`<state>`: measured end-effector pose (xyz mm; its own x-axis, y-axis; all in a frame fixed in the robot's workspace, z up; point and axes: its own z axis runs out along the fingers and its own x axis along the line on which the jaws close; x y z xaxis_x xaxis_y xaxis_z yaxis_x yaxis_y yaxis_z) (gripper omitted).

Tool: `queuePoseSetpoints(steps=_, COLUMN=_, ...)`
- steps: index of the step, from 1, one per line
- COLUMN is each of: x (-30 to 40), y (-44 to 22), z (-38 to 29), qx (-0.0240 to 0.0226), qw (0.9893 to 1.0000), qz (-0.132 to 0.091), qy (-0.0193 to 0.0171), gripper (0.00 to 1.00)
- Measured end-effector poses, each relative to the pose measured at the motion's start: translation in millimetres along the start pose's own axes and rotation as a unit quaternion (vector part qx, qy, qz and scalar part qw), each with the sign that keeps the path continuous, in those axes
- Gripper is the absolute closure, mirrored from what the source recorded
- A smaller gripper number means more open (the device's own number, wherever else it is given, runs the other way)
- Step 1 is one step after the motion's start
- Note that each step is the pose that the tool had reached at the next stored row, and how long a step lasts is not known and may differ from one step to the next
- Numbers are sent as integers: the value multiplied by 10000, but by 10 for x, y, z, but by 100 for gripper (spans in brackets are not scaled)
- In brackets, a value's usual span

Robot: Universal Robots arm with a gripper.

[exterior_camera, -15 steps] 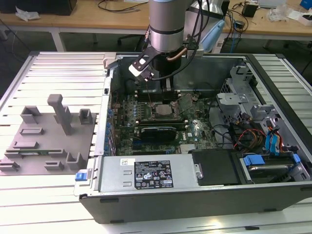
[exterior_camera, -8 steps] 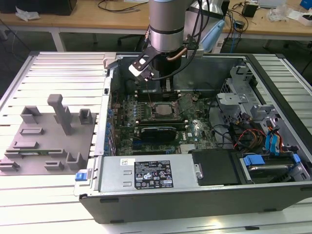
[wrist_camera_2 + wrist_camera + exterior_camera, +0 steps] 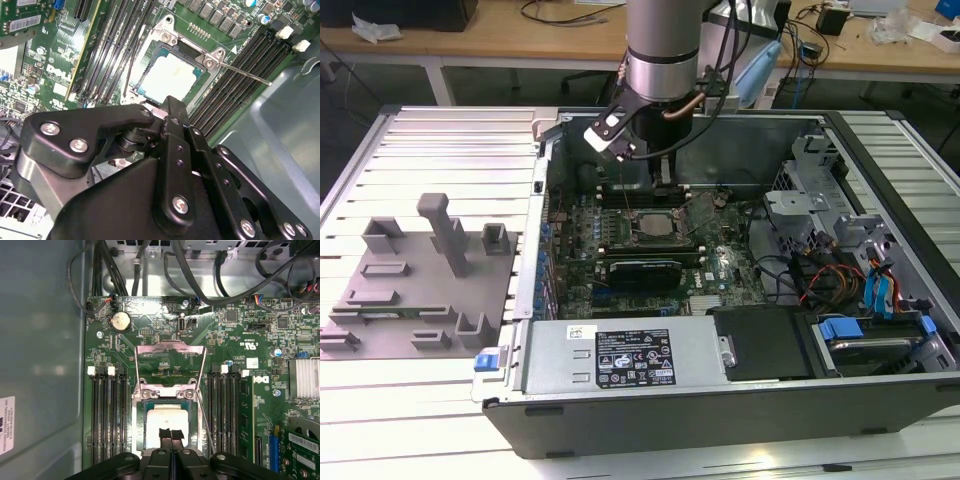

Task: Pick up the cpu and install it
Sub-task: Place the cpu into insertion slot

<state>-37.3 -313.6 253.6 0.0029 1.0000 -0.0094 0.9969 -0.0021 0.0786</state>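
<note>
One edge of the cpu [image 3: 165, 418] hides behind the gripper [image 3: 170, 435].

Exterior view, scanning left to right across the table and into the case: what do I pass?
Grey fixture plate → cpu in its socket → metal drive cage → blue cables.

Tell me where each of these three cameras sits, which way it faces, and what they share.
Exterior view: off the arm, raised, looking down into the open grey metal computer case; the silver-and-black robot arm hangs over the green motherboard.
First wrist view: on the wrist, looking along the black pincer at the silvery-white square cpu lying in its socket.
Second wrist view: on the wrist, looking slantwise past the pincer at the cpu.
Shared: both wrist views show pincer and cpu; all three show the motherboard.
</note>
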Motion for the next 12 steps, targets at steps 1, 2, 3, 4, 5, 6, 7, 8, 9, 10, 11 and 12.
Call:
queuePoseSetpoints(steps=1, x=0, y=1, z=-3, qx=0, qw=10000, qz=0, qy=0, gripper=89)
queuePoseSetpoints(steps=2, x=0, y=1, z=-3, qx=0, qw=10000, qz=0, qy=1, gripper=89)
queuePoseSetpoints(steps=3, x=0, y=2, z=-3, qx=0, qw=10000, qz=0, qy=0, gripper=89)
queuePoseSetpoints(steps=4, x=0, y=4, z=-3, qx=35, qw=10000, qz=-2, qy=1, gripper=89)
queuePoseSetpoints(steps=5, x=0, y=9, z=-1, qx=118, qw=9999, qz=-1, qy=-1, gripper=89)
queuePoseSetpoints(steps=6, x=0, y=14, z=1, qx=198, qw=9998, qz=-2, qy=0, gripper=89)
queuePoseSetpoints(steps=7, x=0, y=20, z=2, qx=290, qw=9996, qz=-3, qy=0, gripper=89)
queuePoseSetpoints(steps=8, x=0, y=22, z=4, qx=365, qw=9993, qz=-4, qy=0, gripper=89)
queuePoseSetpoints(steps=9, x=0, y=22, z=3, qx=384, qw=9993, qz=-4, qy=-1, gripper=89)
queuePoseSetpoints(steps=10, x=0, y=22, z=3, qx=385, qw=9993, qz=-4, qy=0, gripper=89)
queuePoseSetpoints(steps=11, x=0, y=22, z=4, qx=384, qw=9993, qz=-4, qy=1, gripper=89)
queuePoseSetpoints(steps=12, x=0, y=27, z=5, qx=385, qw=9993, qz=-4, qy=2, gripper=89)
